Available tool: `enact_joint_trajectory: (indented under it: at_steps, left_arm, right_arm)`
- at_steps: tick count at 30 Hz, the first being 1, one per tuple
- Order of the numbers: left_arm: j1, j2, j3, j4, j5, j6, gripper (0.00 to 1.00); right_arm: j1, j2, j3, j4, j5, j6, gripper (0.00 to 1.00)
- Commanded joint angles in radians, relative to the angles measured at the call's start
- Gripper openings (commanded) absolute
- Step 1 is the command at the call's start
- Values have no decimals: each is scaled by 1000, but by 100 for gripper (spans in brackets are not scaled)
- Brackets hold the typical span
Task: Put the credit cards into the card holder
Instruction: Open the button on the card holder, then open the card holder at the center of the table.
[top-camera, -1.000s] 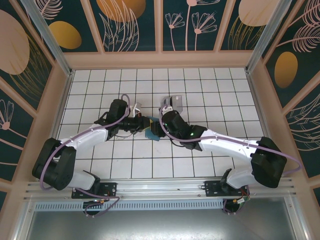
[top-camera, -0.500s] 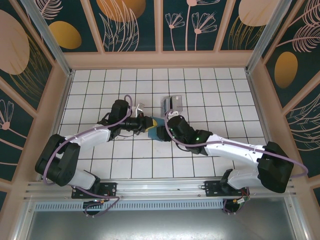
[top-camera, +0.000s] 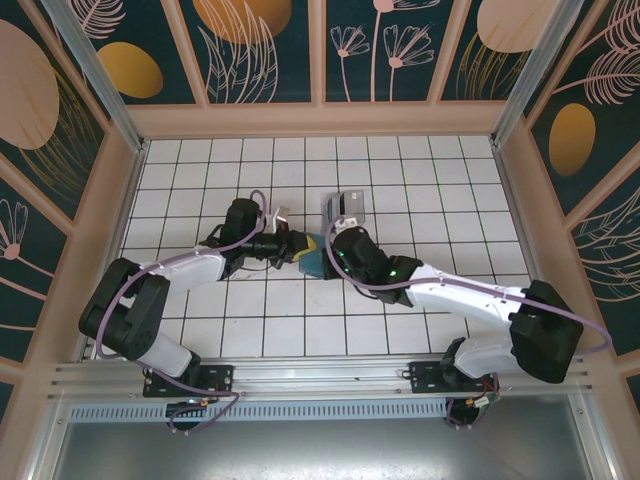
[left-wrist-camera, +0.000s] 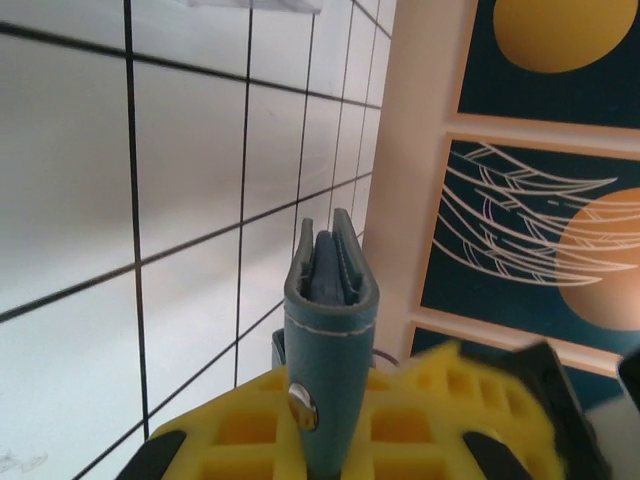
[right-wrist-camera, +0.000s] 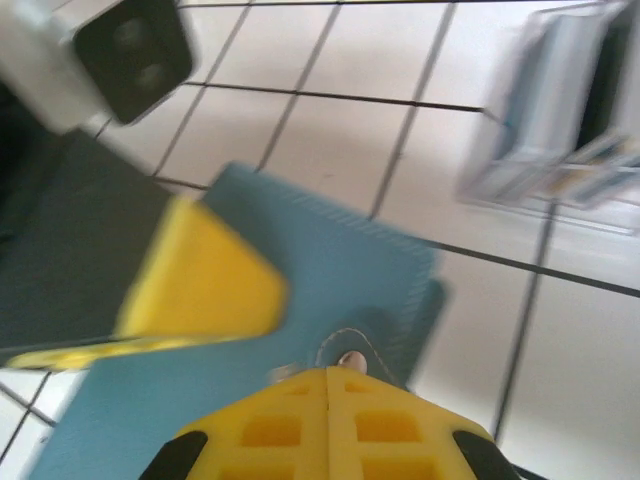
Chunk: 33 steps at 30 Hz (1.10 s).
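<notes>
The teal card holder (top-camera: 312, 262) hangs folded and edge-up between the two wrists at the floor's middle. My left gripper (top-camera: 298, 247) is shut on it. In the left wrist view the yellow pads (left-wrist-camera: 240, 430) clamp both sides of the card holder (left-wrist-camera: 330, 300), below its metal snap. My right gripper (right-wrist-camera: 328, 372) is shut, its pads pressed together, their tips at the card holder's clasp tab (right-wrist-camera: 350, 358). Whether they pinch the tab I cannot tell. The credit cards (top-camera: 348, 207), a grey striped cluster, lie one tile behind the right wrist and show blurred in the right wrist view (right-wrist-camera: 560, 120).
A small pale camera mount sits on the left wrist. Patterned walls (top-camera: 320, 50) close the tiled floor on three sides. White tiles (top-camera: 440, 180) lie bare at the back right and along the front.
The right gripper's jaws have closed at the card holder after standing partly open. The right wrist has edged slightly to the right. The left gripper keeps its hold.
</notes>
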Motion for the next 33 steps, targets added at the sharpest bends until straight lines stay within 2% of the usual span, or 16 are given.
enact_joint_trajectory:
  at_steps: [1,4,7,8,10,14,16,19,23,26,29,33]
  left_arm:
    - [-7,19,47,-75,42,72,0]
    - [-6,46,48,-82,3,93,0]
    - [-8,71,27,-9,-15,69,0]
    - [-7,80,23,2,-23,75,0]
    - [-8,99,28,-20,-57,119,6]
    - [-8,139,-4,17,-103,133,4]
    - [-8,151,-33,75,-102,98,1]
    - [-9,156,-68,171,-85,31,0]
    - [-12,139,-78,167,-78,27,0]
    - [-12,122,-77,118,-83,59,0]
    - [-12,105,-91,99,-88,63,0]
    - [-12,81,-112,84,-103,61,0]
  right_arm:
    - [-77,-90,-84,10,16,36,0]
    - [-124,-174,-172,98,-80,67,0]
    - [-161,-230,-231,140,-139,86,0]
    - [-173,-242,-241,142,-158,88,0]
    - [-189,-255,-253,143,-195,86,0]
    - [-193,-252,-257,153,-249,74,0]
    - [-193,-235,-258,153,-269,79,33]
    - [-192,-181,-253,183,-347,86,50]
    - [-191,-55,-212,224,-456,138,53]
    - [-198,61,-141,216,-532,236,53]
    - [-193,121,-84,171,-538,288,53]
    - [-187,133,-55,116,-523,274,53]
